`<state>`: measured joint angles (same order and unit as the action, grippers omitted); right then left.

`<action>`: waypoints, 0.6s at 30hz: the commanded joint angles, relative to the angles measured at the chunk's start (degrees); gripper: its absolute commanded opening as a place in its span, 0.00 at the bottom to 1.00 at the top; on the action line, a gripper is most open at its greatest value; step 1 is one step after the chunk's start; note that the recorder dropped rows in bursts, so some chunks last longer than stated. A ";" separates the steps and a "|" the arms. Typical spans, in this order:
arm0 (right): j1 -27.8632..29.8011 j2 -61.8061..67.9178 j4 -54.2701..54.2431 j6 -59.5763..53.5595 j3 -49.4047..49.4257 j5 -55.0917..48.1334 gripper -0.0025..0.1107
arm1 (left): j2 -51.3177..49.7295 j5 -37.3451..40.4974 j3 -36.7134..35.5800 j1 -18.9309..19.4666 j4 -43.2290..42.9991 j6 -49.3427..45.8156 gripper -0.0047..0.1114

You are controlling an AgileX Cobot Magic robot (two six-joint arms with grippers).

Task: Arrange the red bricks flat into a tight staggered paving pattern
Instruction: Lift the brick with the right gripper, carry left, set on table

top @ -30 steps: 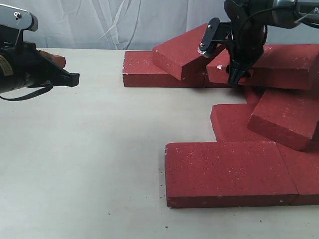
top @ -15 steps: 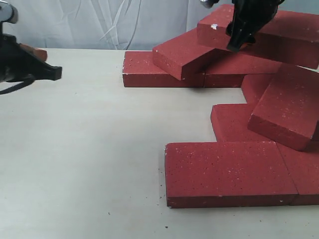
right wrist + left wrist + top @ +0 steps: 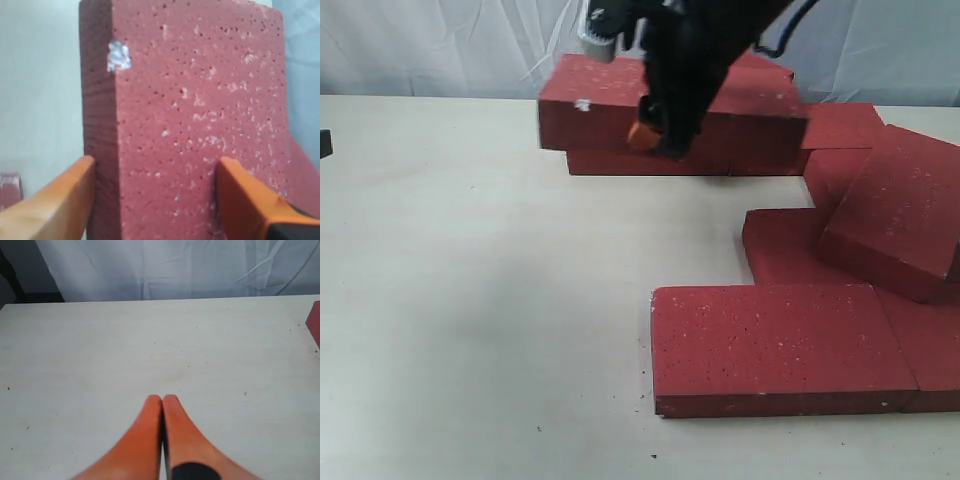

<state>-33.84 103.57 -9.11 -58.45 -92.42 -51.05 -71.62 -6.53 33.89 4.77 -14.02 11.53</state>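
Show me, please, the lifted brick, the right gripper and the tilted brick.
lifted brick (image 3: 585, 125): exterior view, front side face.
right gripper (image 3: 155, 165): right wrist view, midway between fingertips.
tilted brick (image 3: 895, 215): exterior view, top face.

Left gripper (image 3: 162, 399) with orange fingertips (image 3: 150, 412) pressed together, hanging over bare pale table (image 3: 100, 355), red brick (image 3: 315, 325) corner at edge, white curtain (image 3: 175, 267) behind

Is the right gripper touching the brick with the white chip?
Touching. In the right wrist view the right gripper has both orange fingers pressed against opposite sides of the chipped brick.
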 commanded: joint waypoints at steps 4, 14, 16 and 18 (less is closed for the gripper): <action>-9.27 11.31 -0.51 -1.47 -4.21 8.86 0.01 | 0.43 -2.24 -0.72 1.36 0.33 0.29 0.04; -14.44 25.80 2.81 -1.47 -12.45 20.56 0.01 | 0.33 -2.37 -0.72 6.15 0.70 0.41 0.04; -14.16 27.68 2.81 -1.47 -13.40 21.87 0.01 | 0.33 -2.55 -0.72 6.15 0.70 0.41 0.04; -14.16 29.36 3.56 -1.22 -14.12 22.62 0.01 | 0.33 -2.61 -0.72 6.15 0.70 0.41 0.04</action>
<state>-48.36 131.04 -6.64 -59.62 -105.26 -30.62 -71.62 -8.29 33.39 10.77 -13.74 11.53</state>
